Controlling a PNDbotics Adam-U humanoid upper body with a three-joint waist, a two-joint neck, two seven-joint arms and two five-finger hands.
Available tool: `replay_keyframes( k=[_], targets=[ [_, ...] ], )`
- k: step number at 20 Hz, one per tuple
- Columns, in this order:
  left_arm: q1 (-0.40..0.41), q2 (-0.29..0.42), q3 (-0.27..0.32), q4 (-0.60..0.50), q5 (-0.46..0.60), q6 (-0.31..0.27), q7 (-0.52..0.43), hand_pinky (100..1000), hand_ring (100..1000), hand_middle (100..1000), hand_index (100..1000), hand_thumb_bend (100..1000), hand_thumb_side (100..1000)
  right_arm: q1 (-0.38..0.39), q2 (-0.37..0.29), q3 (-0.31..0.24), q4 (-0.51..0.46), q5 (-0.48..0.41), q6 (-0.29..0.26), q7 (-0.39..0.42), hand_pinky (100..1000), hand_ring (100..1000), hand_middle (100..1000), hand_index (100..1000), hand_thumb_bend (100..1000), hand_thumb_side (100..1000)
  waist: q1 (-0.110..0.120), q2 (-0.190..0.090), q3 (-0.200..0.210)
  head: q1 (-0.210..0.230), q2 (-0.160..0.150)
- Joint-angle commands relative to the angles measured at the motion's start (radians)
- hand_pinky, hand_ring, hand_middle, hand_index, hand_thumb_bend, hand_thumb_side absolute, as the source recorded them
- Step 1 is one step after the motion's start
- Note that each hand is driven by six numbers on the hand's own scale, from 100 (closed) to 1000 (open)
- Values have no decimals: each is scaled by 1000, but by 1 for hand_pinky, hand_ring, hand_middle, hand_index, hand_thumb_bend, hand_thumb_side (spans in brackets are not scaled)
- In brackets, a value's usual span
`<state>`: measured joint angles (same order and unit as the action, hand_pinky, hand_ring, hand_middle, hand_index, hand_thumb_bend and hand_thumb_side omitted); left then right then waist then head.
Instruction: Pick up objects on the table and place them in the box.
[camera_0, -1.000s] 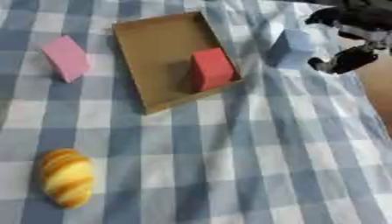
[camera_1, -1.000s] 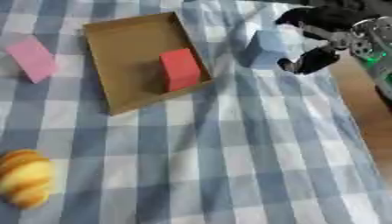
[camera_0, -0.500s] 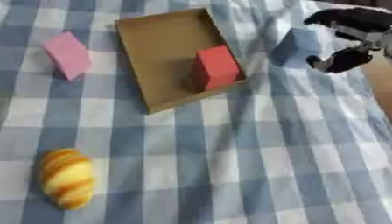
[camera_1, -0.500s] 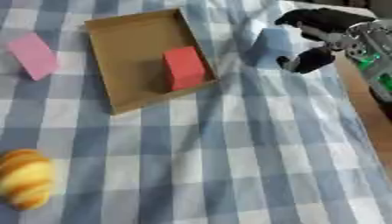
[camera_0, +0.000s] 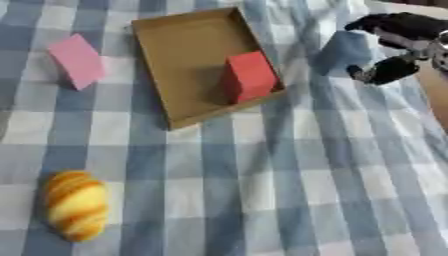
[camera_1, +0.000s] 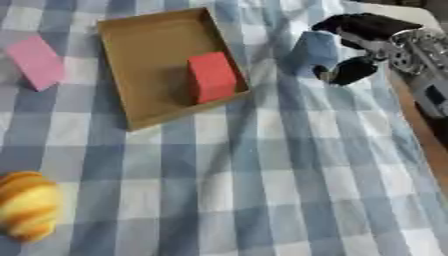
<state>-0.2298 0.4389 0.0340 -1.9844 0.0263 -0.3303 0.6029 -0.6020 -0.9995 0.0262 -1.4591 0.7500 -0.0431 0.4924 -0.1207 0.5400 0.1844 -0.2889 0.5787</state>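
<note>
A light blue block (camera_1: 312, 48) stands on the checked cloth at the upper right. My right hand (camera_1: 372, 30) comes in from the right edge and sits against the block's right side, open. Its dark fingers (camera_1: 346, 22) reach over the block's top corner and its thumb (camera_1: 348, 71) hangs just beside the lower right edge. The brown cardboard box (camera_0: 184, 40) lies at upper centre with a red block (camera_0: 251, 76) inside its right end. A pink block (camera_0: 77, 60) rests left of the box. A golden bread roll (camera_0: 75, 205) lies at the lower left. My left hand shows in neither view.
The blue-and-white checked cloth (camera_0: 289, 190) covers the table, creased near the blue block. A bare wooden table edge (camera_1: 418, 130) runs down the right side under my forearm.
The whole picture has shifted a little, so the camera moved. My right hand has edged slightly closer to the blue block; the block, box and other things lie where they were.
</note>
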Motion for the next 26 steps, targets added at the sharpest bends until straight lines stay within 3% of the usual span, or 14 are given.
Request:
replay_keyframes(
  k=[1, 5, 10, 19, 22, 26],
  targets=[
    [-8, 10, 1, -16, 0, -1, -5, 877, 765, 698, 829, 393, 527, -14, -26, -7, 6, 14, -7, 10, 978, 1000, 871, 998, 241, 404, 2, -20, 0, -4, -11],
    [-9, 8, 1, -16, 1, 2, -7, 877, 765, 699, 828, 394, 529, -17, -20, -4, 11, 19, -10, 10, 966, 999, 777, 946, 208, 402, 4, -18, -5, -5, -13],
    [-9, 5, 2, -16, 2, 4, -7, 878, 765, 699, 827, 392, 530, -20, -11, -4, 12, 15, -6, -16, 930, 931, 623, 847, 116, 364, 6, -18, -9, -7, -13],
    [-9, 3, 3, -16, 6, 6, -8, 880, 766, 700, 826, 392, 530, -21, -5, 2, -35, -18, 19, -187, 839, 757, 427, 662, 100, 269, 10, -31, -22, -6, -6],
    [-4, 3, 6, -16, 8, 5, -8, 880, 766, 700, 826, 393, 528, -24, -3, -4, -95, -70, 28, -225, 780, 661, 388, 626, 100, 198, 14, -44, -30, -2, 2],
    [6, 5, 11, -16, 8, 5, -3, 880, 766, 701, 826, 394, 526, -27, -21, -27, -281, -158, 61, -267, 704, 568, 342, 576, 100, 152, 21, -69, -47, 8, 22]
  ],
)
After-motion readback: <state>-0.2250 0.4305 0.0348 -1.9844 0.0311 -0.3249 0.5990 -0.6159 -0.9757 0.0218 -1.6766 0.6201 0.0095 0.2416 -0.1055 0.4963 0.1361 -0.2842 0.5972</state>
